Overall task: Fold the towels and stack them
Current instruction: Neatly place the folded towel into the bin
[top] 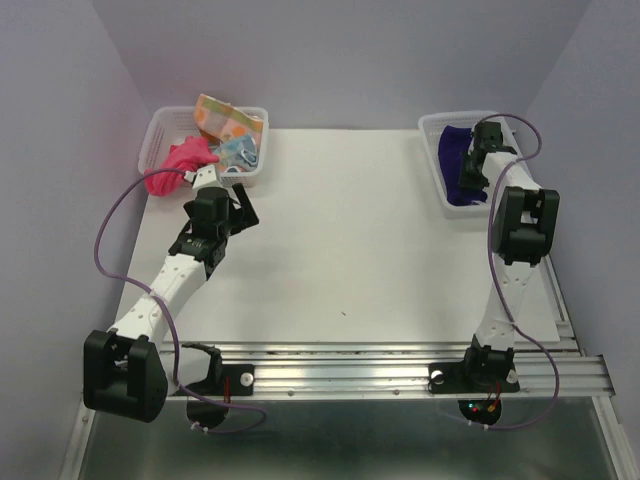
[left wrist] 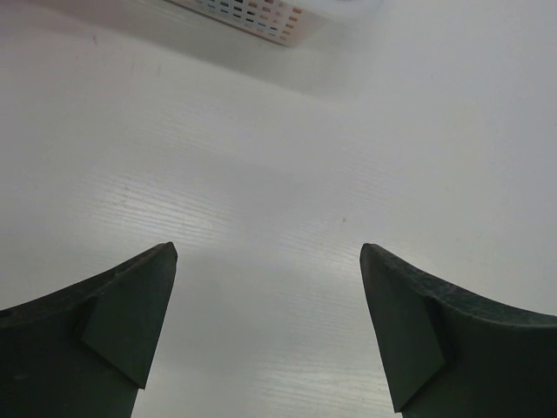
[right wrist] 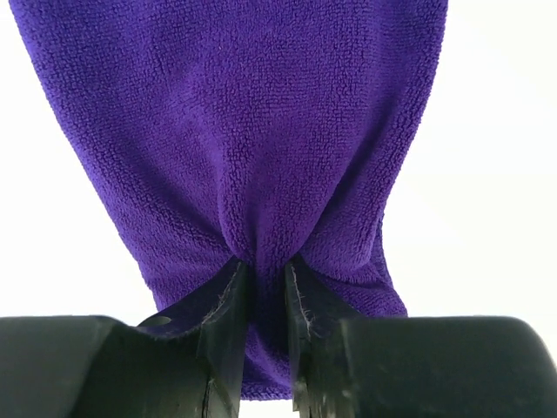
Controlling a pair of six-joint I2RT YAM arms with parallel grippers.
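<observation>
We're right at the tidying step, the purple towel already folded. Our right end effector (right wrist: 265, 272) is down in the right basket (top: 432, 128), jaws pinching a bunch of the purple towel (right wrist: 235, 131). The cloth puckers between the fingertips and spreads out ahead of them, lying in the basket.

Our left end effector (left wrist: 268, 257) is spread wide with nothing in it, hovering over bare surface (left wrist: 278, 157), with the left basket (top: 160, 135) just ahead of it. In that basket we see the pink towel (top: 175, 165) spilling over the rim, plus the light-blue patterned towel (top: 240, 152) and the orange-yellow patterned towel (top: 222, 118).

Next move as we read it: let go of the purple towel and leave it folded in the right basket.

The thing to watch is the basket rim close around the right end effector. The fingers could drag on it, or the light basket could come up too. It's a pinch on one bunch, so we'd guess the towel stays folded in the basket and needs no spreading.
</observation>
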